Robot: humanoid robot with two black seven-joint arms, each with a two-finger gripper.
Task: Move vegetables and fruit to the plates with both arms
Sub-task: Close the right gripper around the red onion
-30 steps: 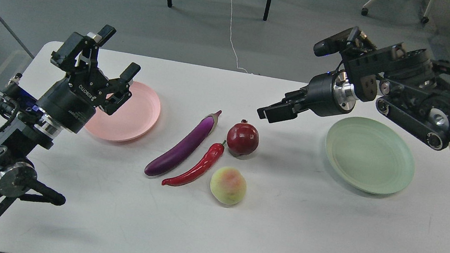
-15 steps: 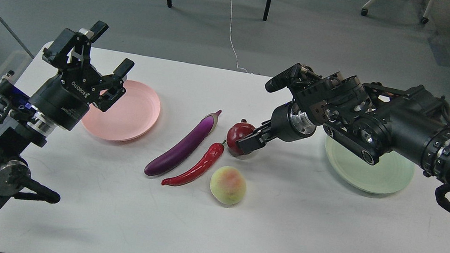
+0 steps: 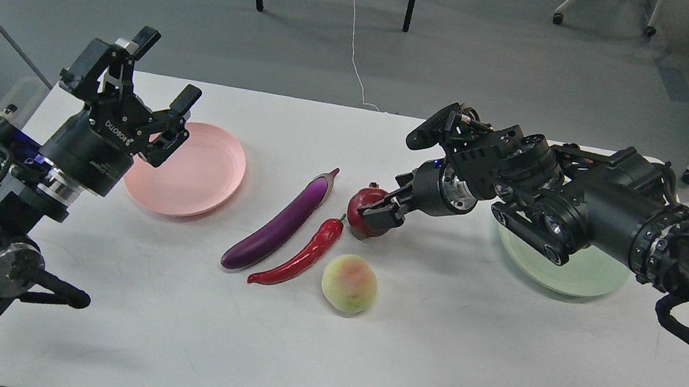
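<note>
Right claw (image 3: 380,212) is at the pomegranate (image 3: 363,213), fingers against its right side; can't tell whether it's gripping yet. The fruit sits on the table (image 3: 427,370), mid-field, just right of the eggplant (image 3: 285,222) and chili (image 3: 302,254), with the peach (image 3: 349,283) in front. It looks round, hard and glossy, so likely slippery: grip across the widest part, avoid the crown. Left claw (image 3: 158,94) hangs wide and empty by the pink plate (image 3: 211,173). Green plate (image 3: 584,277) is empty.

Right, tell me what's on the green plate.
The visible part of the green plate holds nothing. The right arm crosses over it and covers its far and left portions, so anything there cannot be seen.
</note>
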